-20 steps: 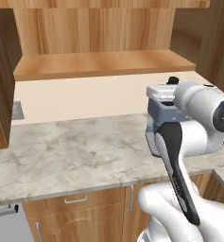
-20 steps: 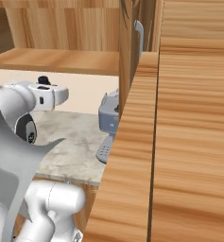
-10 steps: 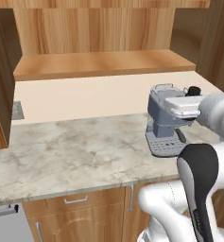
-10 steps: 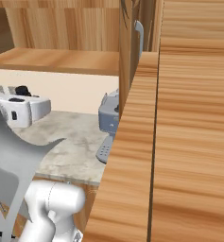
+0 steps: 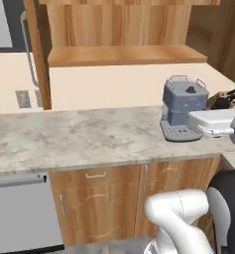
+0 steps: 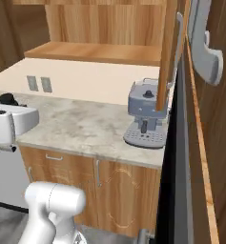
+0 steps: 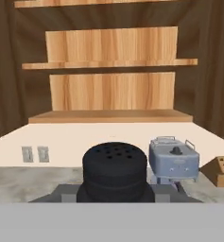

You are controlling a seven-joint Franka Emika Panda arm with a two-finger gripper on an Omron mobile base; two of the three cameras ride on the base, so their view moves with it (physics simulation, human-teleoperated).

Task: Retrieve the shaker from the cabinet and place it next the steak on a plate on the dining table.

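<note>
Marbled counter point(image 5: 79, 136) is running under the open wooden cabinet point(image 7: 111, 66), whose shelves are showing bare wood. We are seeing a grey-blue coffee machine point(image 5: 183, 108) standing on the counter, with a knife block point(image 7: 222, 171) near it by the wall. In the hand view the black shaker point(image 7: 114, 172) is sitting right at the gripper point(image 7: 114, 196), perforated cap up, gripper pinching it. Two wall outlets point(image 7: 35, 153) are showing on the backsplash.
</note>
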